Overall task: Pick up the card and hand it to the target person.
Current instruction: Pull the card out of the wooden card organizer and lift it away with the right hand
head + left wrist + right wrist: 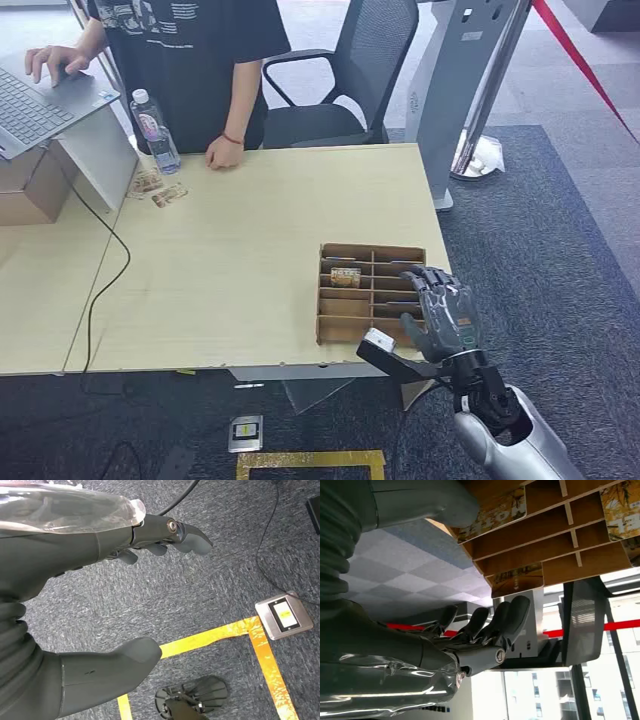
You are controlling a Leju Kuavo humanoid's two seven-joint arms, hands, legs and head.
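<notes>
Cardboard tray (pixel 332 325) w/ card (pixel 346 277), right hand (pixel 445 315) over it, wrist cam: fingers (pixel 497 622) apart

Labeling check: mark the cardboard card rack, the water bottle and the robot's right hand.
cardboard card rack (pixel 355 322), head view, on its near left wall.
water bottle (pixel 155 130), head view, on its label.
right hand (pixel 444 312), head view, on the back of the hand.

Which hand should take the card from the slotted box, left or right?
Right. The right hand is open at the cardboard box on the table's near right corner, close to its cards. The left hand hangs open over the carpet floor, away from the table.
</notes>
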